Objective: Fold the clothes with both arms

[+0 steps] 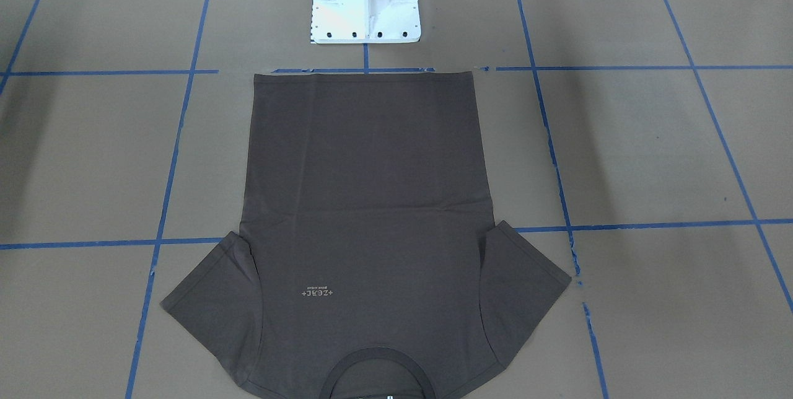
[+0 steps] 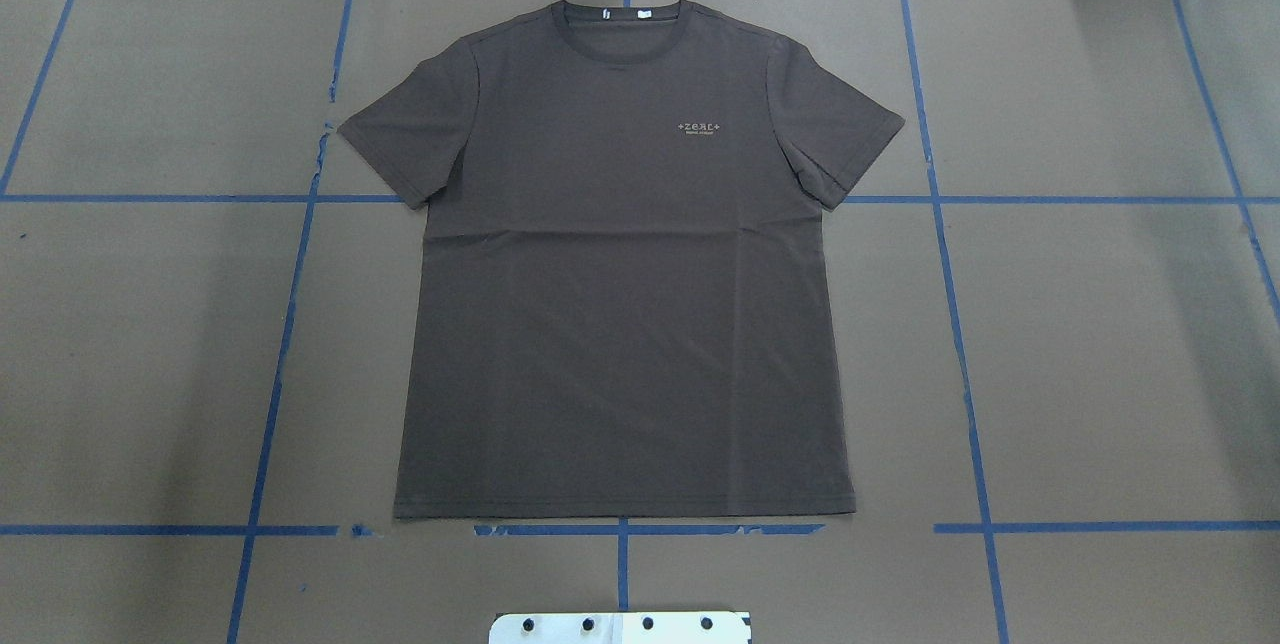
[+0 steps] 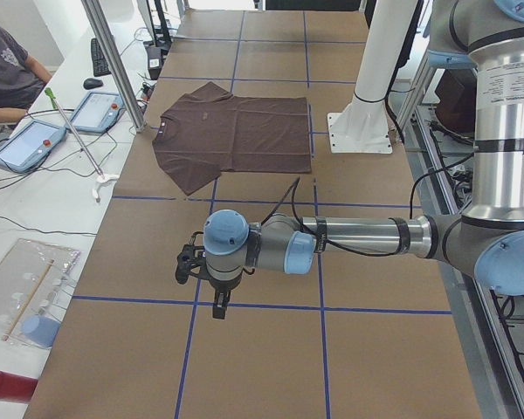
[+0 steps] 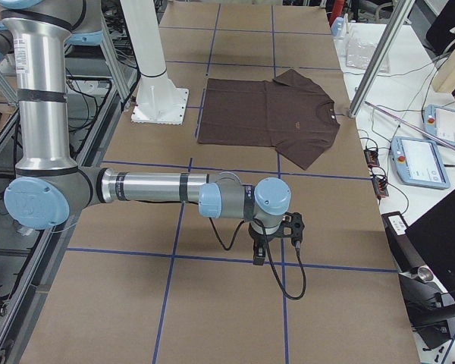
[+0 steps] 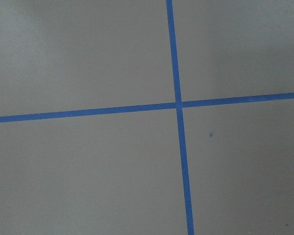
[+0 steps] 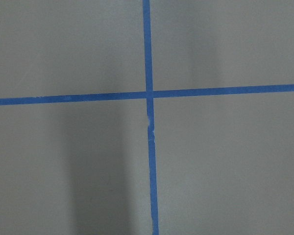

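Item: dark brown-grey short-sleeved cotton T-shirt (image 2: pixel 620 274), lying flat and lettering up on the brown paper-covered table (image 2: pixel 1100 324), hem nearest the white metal pedestal base (image 1: pixel 365 2).

Handling, as judged: light, limp, creasing easily. The shoulder and hem corners are offering the best pinch.

The left black two-finger gripper (image 3: pixel 217 305) and right black two-finger gripper (image 4: pixel 259 255) are hovering well apart from it. I cannot tell whether the fingers are spread or pressed together.

— Place of the T-shirt (image 2: pixel 620 304)?
— Lies flat on the table (image 2: pixel 1100 344), just before the pedestal (image 1: pixel 364 2), hem nearest.
— Grippers?
— Hang well off: left gripper (image 3: pixel 218 307) to the pedestal's left, right gripper (image 4: pixel 259 256) to its right.
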You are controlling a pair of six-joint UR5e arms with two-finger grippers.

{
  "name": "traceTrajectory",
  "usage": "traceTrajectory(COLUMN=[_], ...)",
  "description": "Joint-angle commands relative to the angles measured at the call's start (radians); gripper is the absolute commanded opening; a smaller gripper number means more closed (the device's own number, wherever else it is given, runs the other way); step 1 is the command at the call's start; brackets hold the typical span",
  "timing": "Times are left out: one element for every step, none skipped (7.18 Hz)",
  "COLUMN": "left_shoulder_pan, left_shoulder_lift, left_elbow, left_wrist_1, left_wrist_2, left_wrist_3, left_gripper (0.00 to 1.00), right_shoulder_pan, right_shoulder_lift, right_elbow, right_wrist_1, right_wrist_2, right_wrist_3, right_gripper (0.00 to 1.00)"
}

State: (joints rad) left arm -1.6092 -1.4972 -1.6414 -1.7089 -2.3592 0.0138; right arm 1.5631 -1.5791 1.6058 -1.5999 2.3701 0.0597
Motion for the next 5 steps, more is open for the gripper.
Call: traceTrajectory(left_shoulder_pan=[0.000,0.000,0.005,0.009,0.026], left_shoulder_lift=[0.000,-0.004,-0.024,-0.090,-0.106], left_elbow=[-0.006,-0.021,-0.067,-0.084,-0.072], left_wrist_1=[-0.002,-0.006,-0.012,-0.020,-0.049], left_wrist_2=[0.000,0.003,0.000,0.000,-0.002], left_wrist_3=[0.002,0.002,0.003,0.005,0.008], left_gripper=[1.00,1.00,1.00,1.00,1.00], right_shoulder_pan=[0.000,-0.003,-0.032,-0.125,-0.182], right_shoulder_lift=[0.005,0.030,0.078,0.115,0.149], right_elbow=[0.003,0.012,-0.006,-0.004,-0.010], right_wrist_1=[0.002,0.002,0.035,0.170,0.239], right_wrist_2=[0.000,0.000,0.001,-0.006,-0.008], right_wrist_3=[0.002,0.000,0.008,0.055,0.128], right_gripper=[1.00,1.00,1.00,1.00,1.00])
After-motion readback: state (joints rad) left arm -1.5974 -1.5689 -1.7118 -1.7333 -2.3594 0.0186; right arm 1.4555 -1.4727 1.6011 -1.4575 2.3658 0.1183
